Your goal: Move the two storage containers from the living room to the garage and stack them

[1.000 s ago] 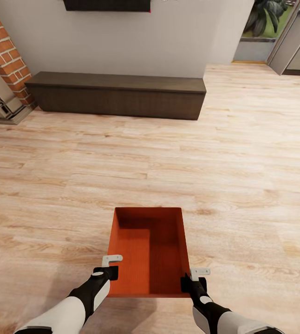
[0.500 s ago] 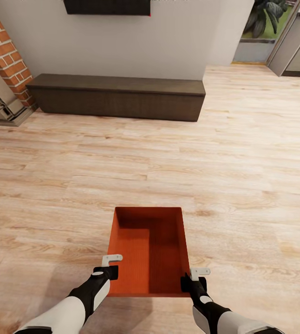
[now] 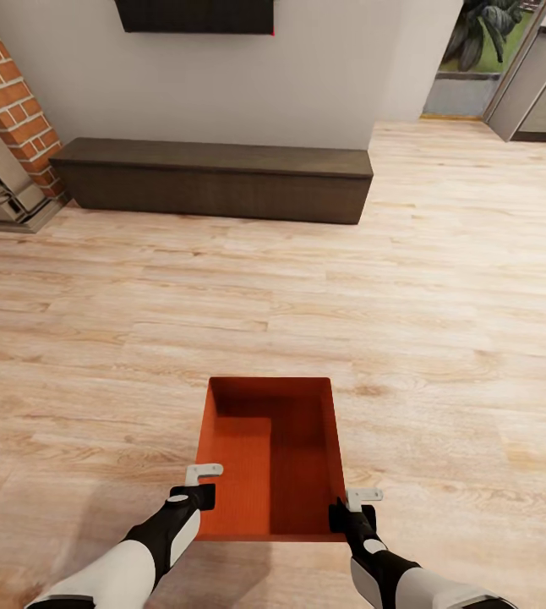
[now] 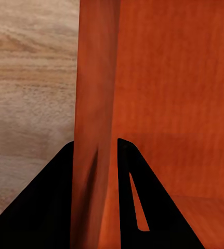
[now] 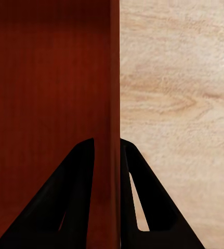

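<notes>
Currently one storage container (image 3: 270, 457), orange-red and open-topped, is carried in front of the robot above the wood-plank floor (image 3: 442, 321) of the living room. The left pincer (image 3: 195, 492) is clamped on the container's left wall near the near corner; the left wrist view shows that thin wall (image 4: 93, 155) pinched between the two dark fingers. The right pincer (image 3: 351, 509) is likewise clamped on the right wall near its near corner, and the right wrist view shows that wall (image 5: 114, 129) held between its fingers. The container sits level and looks empty.

Ahead, a long low dark bench (image 3: 214, 178) runs along the white wall, with a brick fireplace (image 3: 11, 110) at the far left and an opening (image 3: 484, 59) at the far right.

Judgement: the step in hand is transport of a container out of the living room; nothing has reached the garage. The next move calls for driving the base toward an exit while both grips remain firm and level, since thin walls may slip under sway.
</notes>
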You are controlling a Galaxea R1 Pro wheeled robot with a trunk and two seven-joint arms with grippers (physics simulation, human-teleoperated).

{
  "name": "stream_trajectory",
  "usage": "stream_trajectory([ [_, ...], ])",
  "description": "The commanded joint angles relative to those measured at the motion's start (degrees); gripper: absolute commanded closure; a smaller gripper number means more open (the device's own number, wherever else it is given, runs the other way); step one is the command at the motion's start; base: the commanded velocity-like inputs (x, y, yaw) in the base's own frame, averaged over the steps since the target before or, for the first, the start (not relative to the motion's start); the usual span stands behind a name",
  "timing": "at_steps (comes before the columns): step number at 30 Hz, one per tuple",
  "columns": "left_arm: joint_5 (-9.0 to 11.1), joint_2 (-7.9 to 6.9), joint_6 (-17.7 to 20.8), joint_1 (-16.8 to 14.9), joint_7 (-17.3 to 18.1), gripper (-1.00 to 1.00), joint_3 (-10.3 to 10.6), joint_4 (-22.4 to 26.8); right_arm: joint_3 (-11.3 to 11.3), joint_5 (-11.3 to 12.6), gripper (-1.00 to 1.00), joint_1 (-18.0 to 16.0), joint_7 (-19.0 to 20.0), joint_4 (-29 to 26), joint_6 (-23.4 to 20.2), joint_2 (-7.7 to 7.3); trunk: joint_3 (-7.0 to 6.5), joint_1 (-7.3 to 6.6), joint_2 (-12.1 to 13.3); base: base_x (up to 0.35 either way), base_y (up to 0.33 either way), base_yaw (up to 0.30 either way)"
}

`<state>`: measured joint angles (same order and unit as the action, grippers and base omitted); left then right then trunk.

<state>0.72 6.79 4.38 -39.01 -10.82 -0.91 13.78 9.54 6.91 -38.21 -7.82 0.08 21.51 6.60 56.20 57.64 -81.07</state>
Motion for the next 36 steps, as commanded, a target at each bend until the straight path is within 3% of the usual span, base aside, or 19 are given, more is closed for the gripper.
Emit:
stream_trajectory([
  [1, -0.5, -0.02, 0.4, 0.0, -0.4, 1.00, -0.6, 0.3, -1.5, 2.0, 1.00, 0.0, -0.4, 0.2, 0.4, 0.00, -0.15, -0.23, 0.4, 0.000, 0.000, 0.000],
  [17, -0.5, -0.01, 0.4, 0.0, -0.4, 1.00, -0.6, 0.2, -1.5, 2.0, 1.00, 0.0, -0.5, 0.2, 0.4, 0.00, -3.08, -3.74, 6.8, 0.000, 0.000, 0.000],
  [36, -0.5, -0.02, 0.4, 0.0, -0.8, 1.00, -0.6, 0.4, -1.5, 2.0, 1.00, 0.0, -0.5, 0.2, 0.5, 0.08, -8.09, -7.91, 14.4, 0.000, 0.000, -0.060],
])
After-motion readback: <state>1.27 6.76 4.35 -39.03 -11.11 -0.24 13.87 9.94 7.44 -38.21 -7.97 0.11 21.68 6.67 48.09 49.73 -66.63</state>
